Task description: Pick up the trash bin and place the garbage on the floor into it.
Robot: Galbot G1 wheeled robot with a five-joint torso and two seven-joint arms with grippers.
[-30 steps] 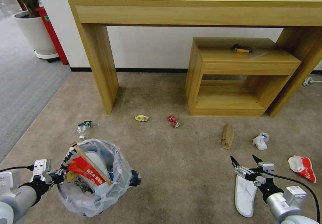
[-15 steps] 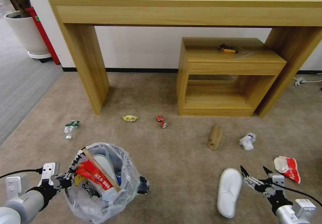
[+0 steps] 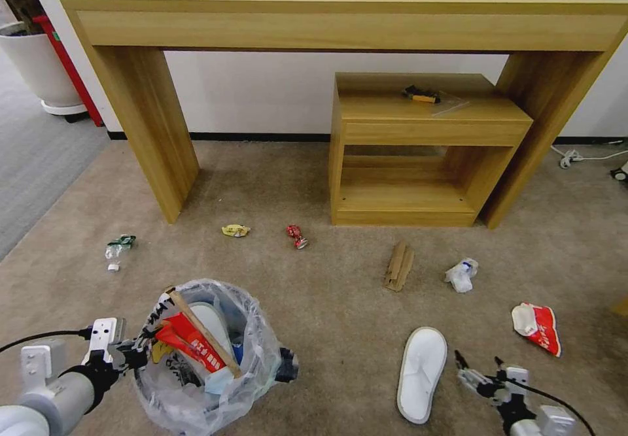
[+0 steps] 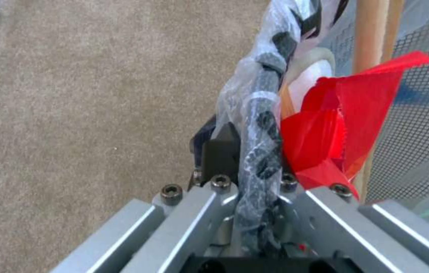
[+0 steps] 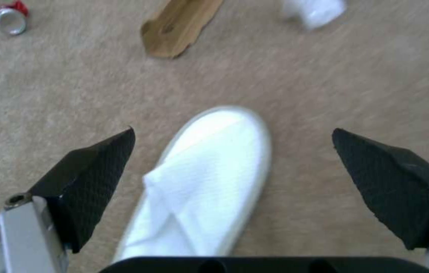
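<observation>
Both arms are silver-grey tubes with black wrist collars and thin black cables. The left claw has a grey metal frame with white edge lines and dark socket-head screws. The right claw carries two black, cross-hatched, wedge-shaped fingertips on grey metal mounts.

Bright even light, wrist views blurry, edges warped.

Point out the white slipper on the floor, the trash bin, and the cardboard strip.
white slipper point(image 3: 420, 372), head view, middle of its upper.
trash bin point(image 3: 258, 367), head view, bag-covered side wall.
cardboard strip point(image 3: 398, 265), head view, middle of its length.
</observation>
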